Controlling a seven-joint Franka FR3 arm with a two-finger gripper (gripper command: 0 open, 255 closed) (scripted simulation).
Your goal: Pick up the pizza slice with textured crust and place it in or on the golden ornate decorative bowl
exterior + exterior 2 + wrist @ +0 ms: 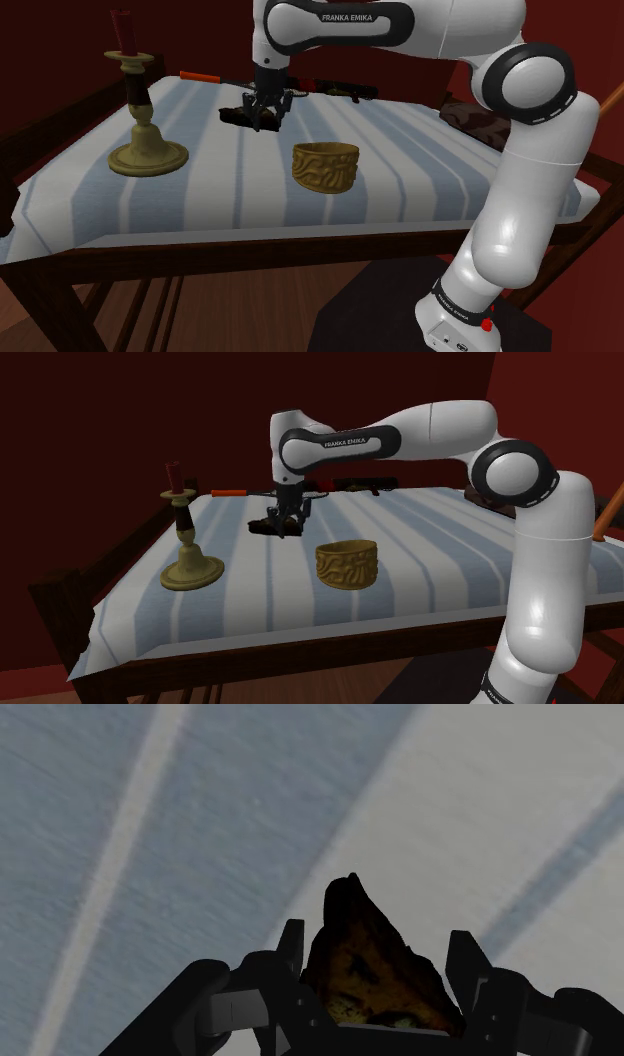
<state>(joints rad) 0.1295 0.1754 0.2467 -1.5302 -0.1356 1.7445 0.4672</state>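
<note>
Grasping seems to be the step in hand: the black jaws stand on both sides of the pizza slice (370, 954) and press against its edges, so I judge it clamped. The slice sits low over the striped bed (200, 200), near the golden bowl (325, 165) and farther back in the shoulder view. I cannot tell whether it is lifted yet. The next move calls for a straight lift, then a short carry until the slice hangs above the bowl's rim.
</note>
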